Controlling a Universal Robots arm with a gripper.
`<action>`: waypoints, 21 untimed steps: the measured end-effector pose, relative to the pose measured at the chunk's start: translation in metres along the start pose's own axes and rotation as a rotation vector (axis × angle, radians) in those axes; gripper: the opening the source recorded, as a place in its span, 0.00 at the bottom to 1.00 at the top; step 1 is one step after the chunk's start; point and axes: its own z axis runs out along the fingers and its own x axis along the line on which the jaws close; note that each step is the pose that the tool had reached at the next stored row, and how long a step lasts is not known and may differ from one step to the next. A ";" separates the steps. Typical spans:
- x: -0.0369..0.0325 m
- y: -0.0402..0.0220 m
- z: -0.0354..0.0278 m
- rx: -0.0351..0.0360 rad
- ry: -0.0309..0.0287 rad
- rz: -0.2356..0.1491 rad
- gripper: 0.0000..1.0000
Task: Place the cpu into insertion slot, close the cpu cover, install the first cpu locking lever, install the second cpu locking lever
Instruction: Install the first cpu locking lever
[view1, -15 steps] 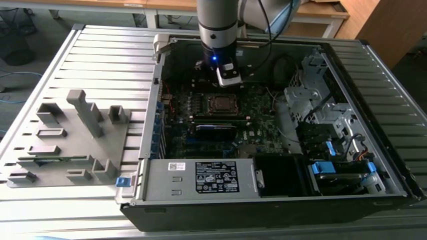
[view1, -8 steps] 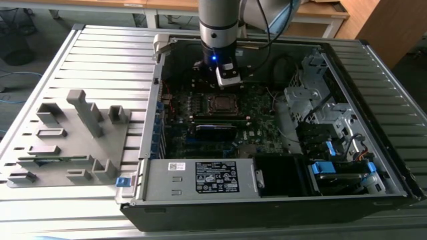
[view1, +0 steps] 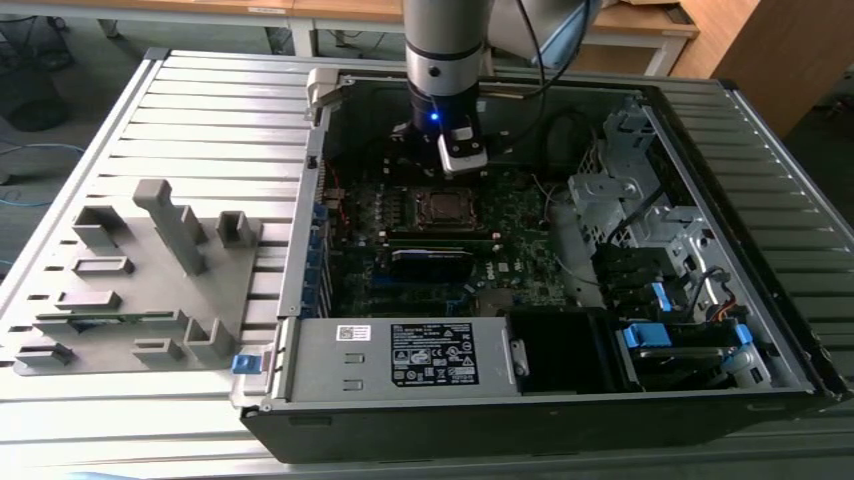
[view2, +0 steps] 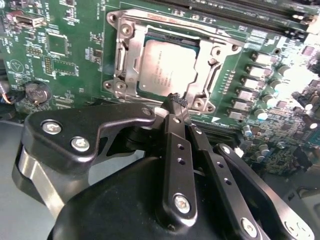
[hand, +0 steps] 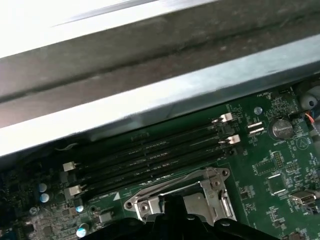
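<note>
— Grey slatted tabletop carries an open computer case lying on its side, with a grey block of holders beside it toward the exterior view's left edge. Where is the arm?

— It reaches down into the case near the far wall, and the gripper hangs just above the green circuit board.

— How do the jaws stand?

— In the second wrist view the fingers run close together to one narrow tip. They look closed, with nothing between them. That tip sits right at the near edge of the insertion slot; whether it touches the metal I cannot tell.

— And the cpu?

— The cpu lies flat inside the slot, silver face up. The cpu cover frames it, its window around the chip.

— Anything else nearby?

— Long black memory slots run along the board beside the socket, toward the case wall, seen in the first wrist view.
</note>
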 end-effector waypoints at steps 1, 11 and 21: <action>-0.0010 0.0003 0.0002 0.0021 0.0008 -0.002 0.10; -0.0036 0.0011 0.0006 0.0873 -0.0116 -0.036 0.10; -0.0132 0.0039 0.0023 0.0858 -0.0074 -0.090 0.10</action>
